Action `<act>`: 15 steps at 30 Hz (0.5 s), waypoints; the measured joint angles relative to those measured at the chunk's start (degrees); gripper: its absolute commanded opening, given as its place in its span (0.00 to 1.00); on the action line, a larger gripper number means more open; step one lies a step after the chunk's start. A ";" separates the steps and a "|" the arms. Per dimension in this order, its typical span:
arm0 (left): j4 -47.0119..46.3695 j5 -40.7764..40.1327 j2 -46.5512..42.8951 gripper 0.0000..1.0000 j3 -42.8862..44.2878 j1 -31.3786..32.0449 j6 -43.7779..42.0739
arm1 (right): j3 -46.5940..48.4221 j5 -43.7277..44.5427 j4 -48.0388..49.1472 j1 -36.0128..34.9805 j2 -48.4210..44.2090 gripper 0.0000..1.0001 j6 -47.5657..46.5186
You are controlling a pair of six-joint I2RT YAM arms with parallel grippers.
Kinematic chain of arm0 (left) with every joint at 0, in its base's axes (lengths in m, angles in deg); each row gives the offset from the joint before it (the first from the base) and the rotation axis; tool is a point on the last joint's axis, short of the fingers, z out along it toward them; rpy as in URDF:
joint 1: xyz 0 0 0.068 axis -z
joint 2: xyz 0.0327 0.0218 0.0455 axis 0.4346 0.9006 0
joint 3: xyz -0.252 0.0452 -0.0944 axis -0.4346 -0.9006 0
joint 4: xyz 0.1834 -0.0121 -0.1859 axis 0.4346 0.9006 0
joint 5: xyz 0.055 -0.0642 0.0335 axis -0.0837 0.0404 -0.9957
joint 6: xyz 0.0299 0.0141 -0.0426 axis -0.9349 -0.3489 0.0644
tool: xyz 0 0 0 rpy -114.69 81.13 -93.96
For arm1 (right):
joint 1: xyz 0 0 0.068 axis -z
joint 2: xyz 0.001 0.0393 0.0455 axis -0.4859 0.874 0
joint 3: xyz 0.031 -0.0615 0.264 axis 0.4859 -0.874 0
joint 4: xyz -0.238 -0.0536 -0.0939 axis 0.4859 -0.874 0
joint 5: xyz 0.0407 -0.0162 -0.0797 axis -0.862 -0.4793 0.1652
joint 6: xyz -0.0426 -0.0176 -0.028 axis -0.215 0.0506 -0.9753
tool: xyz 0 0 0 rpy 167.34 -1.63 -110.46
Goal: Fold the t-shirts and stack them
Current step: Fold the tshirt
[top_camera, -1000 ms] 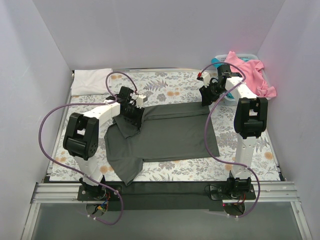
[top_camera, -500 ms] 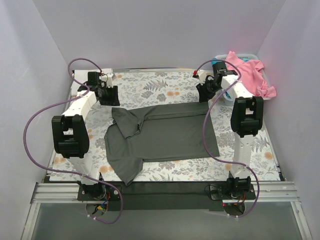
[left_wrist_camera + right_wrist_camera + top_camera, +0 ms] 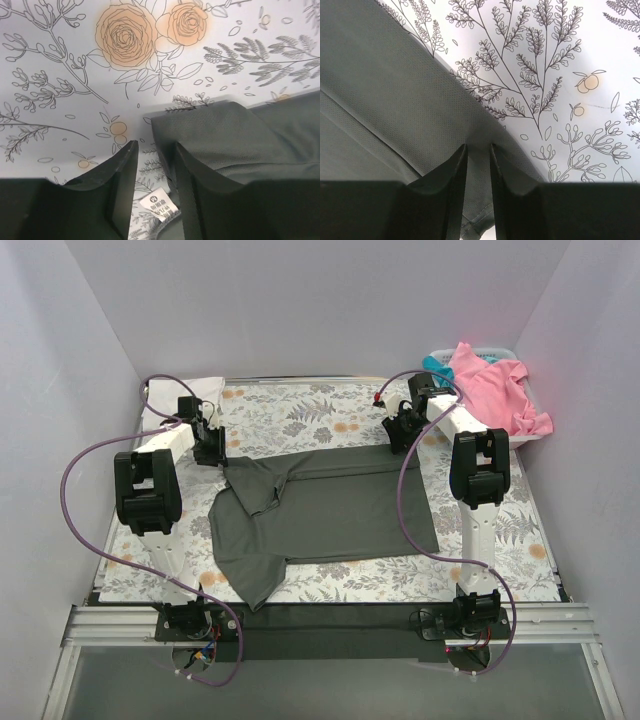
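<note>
The dark charcoal t-shirt (image 3: 330, 505) lies spread on the floral table cloth, with its left sleeve folded in. My left gripper (image 3: 212, 448) is low at the shirt's far left corner. In the left wrist view it (image 3: 155, 145) is open. The shirt's edge (image 3: 225, 135) lies under the right finger, and a white label (image 3: 160, 206) shows between the fingers. My right gripper (image 3: 393, 432) is at the far right corner. In the right wrist view it (image 3: 477, 146) is closed narrowly on puckered charcoal cloth (image 3: 385, 85). A folded white t-shirt (image 3: 185, 392) lies at the back left.
A white basket (image 3: 500, 350) stands at the back right corner. It holds the pink t-shirt (image 3: 490, 390), which hangs over its rim, and a bit of the teal one (image 3: 431, 363). White walls close in the table on three sides.
My left gripper left the folded sleeve, swung to the back left, then came down at the shirt's far left corner. My right gripper shifted left onto the far right corner.
</note>
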 measured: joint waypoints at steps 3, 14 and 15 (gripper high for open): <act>0.09 0.55 1.57 0.15 0.26 -0.42 0.31 | -0.09 0.96 0.24 -0.17 0.00 0.27 0.33; -1.25 2.62 7.26 0.00 9.55 -1.14 -0.39 | 0.61 5.40 0.98 -0.31 0.15 0.29 1.62; -1.33 2.54 8.61 0.00 11.41 -1.18 -0.50 | 1.07 6.03 1.11 -0.26 0.44 0.29 1.84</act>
